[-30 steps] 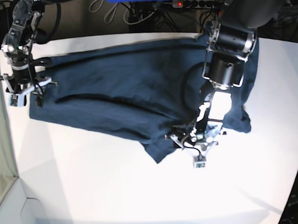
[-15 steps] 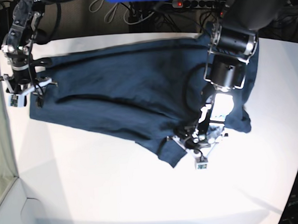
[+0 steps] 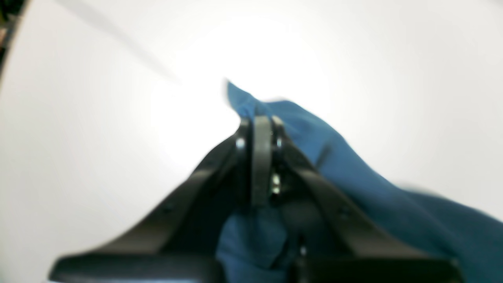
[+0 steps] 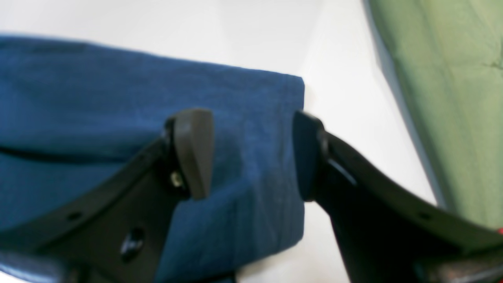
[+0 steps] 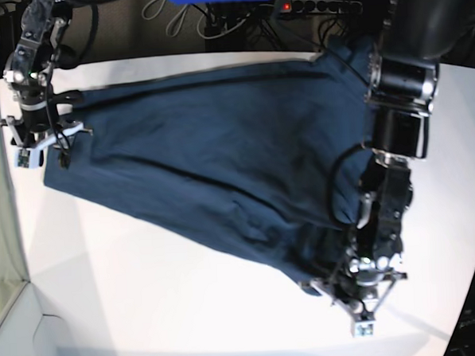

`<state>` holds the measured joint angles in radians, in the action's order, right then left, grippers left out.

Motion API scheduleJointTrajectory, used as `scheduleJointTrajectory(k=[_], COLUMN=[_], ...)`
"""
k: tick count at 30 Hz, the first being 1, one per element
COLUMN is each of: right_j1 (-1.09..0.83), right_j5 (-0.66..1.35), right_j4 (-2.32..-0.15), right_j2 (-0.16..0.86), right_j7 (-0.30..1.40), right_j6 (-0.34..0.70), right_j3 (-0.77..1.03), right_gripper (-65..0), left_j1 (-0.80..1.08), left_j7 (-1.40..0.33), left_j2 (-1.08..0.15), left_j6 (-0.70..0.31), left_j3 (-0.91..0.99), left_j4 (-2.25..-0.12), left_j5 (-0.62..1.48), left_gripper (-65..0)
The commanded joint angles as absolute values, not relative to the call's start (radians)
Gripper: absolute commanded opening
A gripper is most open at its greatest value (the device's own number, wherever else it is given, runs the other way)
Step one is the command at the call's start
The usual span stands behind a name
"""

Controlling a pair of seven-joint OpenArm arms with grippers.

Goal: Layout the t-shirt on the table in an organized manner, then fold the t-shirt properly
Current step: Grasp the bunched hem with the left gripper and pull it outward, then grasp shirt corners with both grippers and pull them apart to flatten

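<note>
The left gripper (image 3: pixel 257 122), a black two-fingered clamp, is closed tight on a bunched corner of the plain dark navy-blue cloth t-shirt (image 5: pixel 212 155); in the left wrist view the fabric pokes out above the pinched tips and trails off to the lower right of the frame. In the base view this gripper (image 5: pixel 363 287) sits at the lower right, near the front edge of the smooth white tabletop (image 5: pixel 149 310), with cloth drawn out toward it from the main body of the garment. The right gripper (image 4: pixel 251 153) stands with its jaws apart, straddling the squared-off edge of the shirt without pinching it; one pad sits over the cloth, the other over bare table at the hem's end. In the base view it (image 5: pixel 40 140) is at the upper left, at the opposite end of the shirt. The garment lies flat on the table as a long band running from upper left to lower right across the base frame, so its long axis joins the two grippers. Judgement: the shirt is being spread, not yet folded. The coming move turns on tension along that diagonal; the left arm has its end secured, while the right end is unheld and could slide if pulled.
</note>
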<state>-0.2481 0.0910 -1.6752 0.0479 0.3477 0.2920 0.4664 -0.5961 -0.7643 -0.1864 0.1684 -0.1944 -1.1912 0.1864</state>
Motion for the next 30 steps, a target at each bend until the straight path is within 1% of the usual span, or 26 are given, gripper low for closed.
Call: scheduleJointTrajectory(k=[1,6,10,16,21,23,25,26,28,30], right_j1=[-0.246,-0.251,-0.271,-0.275,-0.294,-0.295,-0.300,-0.308,-0.312,-0.315], right_j5=[0.101,0.101,0.101,0.101,0.101,0.101,0.101,0.101,0.101,0.101], right_j4=[-1.692,-1.692,-1.693,-1.693,-1.695,-1.693,-1.693,-1.693,-1.699,-1.699], right_j2=[0.056,0.056,0.056,0.056,0.056,0.056,0.056,0.056,0.056,0.056], right_j7=[0.318,0.318,0.318,0.318,0.318,0.318,0.318,0.318,0.318,0.318], right_j6=[0.292,0.292,0.292,0.292,0.292,0.292,0.292,0.292,0.292,0.292], right_j3=[0.469,0.470,0.470,0.470,0.469,0.469,0.469,0.469,0.469,0.469], right_gripper=[-31.8,-31.8,-31.8,-31.8,-31.8,-31.8,-31.8,-31.8,-31.8,-31.5], left_j1=[-0.648,-0.714,-0.773,-0.805,-0.840,-0.862,-0.880,-0.883,-0.881,-0.881], left_j7=[-0.748,-0.746,-0.734,-0.559,-0.475,-0.467,-0.469,-0.469,-0.464,-0.460], left_j2=[-0.197,-0.243,-0.262,-0.260,-0.259,-0.262,-0.265,-0.266,-0.294,-0.309], left_j6=[0.174,0.174,0.173,0.170,0.170,0.170,0.174,0.174,0.174,0.174], left_j3=[-0.189,-0.189,-0.189,-0.191,-0.193,-0.193,-0.193,-0.193,-0.191,-0.191], left_j4=[-1.205,-1.179,-1.106,-0.987,-0.903,-0.878,-0.854,-0.846,-0.846,-0.849], left_j5=[0.177,0.177,0.177,0.177,0.176,0.176,0.176,0.176,0.176,0.179], left_gripper=[-64.9,-64.9,-64.8,-64.5,-64.1,-60.0,-50.5,-44.7,-35.2,-29.2])
